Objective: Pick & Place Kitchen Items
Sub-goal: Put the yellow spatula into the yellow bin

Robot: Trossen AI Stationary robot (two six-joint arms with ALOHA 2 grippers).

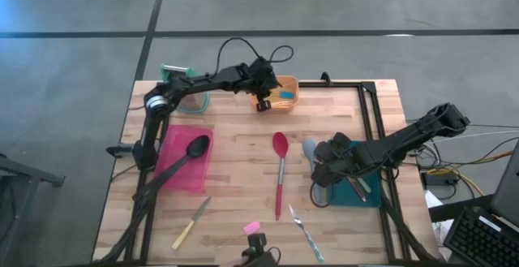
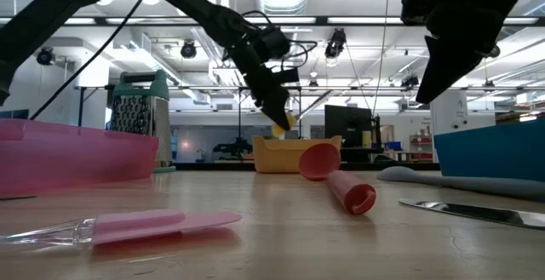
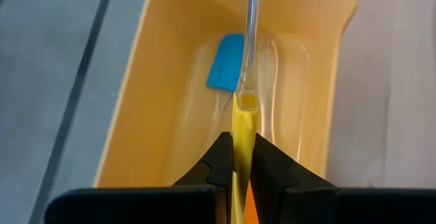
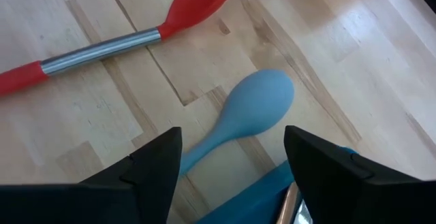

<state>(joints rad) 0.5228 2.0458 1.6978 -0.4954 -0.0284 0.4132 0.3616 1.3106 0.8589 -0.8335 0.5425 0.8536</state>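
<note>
My left gripper (image 1: pixel 262 102) hangs over the orange tub (image 1: pixel 284 93) at the table's far edge, shut on a yellow tool with a clear handle (image 3: pixel 249 40). A blue tool (image 3: pixel 225 62) lies in the tub. My right gripper (image 4: pixel 231 176) is open and empty just above the pale-blue spoon (image 4: pixel 253 107), one finger on either side. The spoon's bowl (image 1: pixel 310 147) lies on the wood, and its handle runs beside the blue tray (image 1: pixel 361 192). The red spoon (image 1: pixel 280 170) lies on the table's middle. My left gripper pinches the tool's yellow part (image 3: pixel 243 125) between its two fingers, slanting down from above the tub (image 2: pixel 289 154). The clear handle runs on ahead of the fingers over the tub's inside. Whether its far end touches the tub, I cannot tell.
A black spoon (image 1: pixel 185 157) lies across the pink tray (image 1: pixel 190 182) at the left. The green-topped grater (image 1: pixel 178 76) stands at the far left. A yellow-handled knife (image 1: pixel 192 222), a pink tool (image 1: pixel 251 228) and slim metal cutlery (image 1: pixel 304 228) lie near the front edge.
</note>
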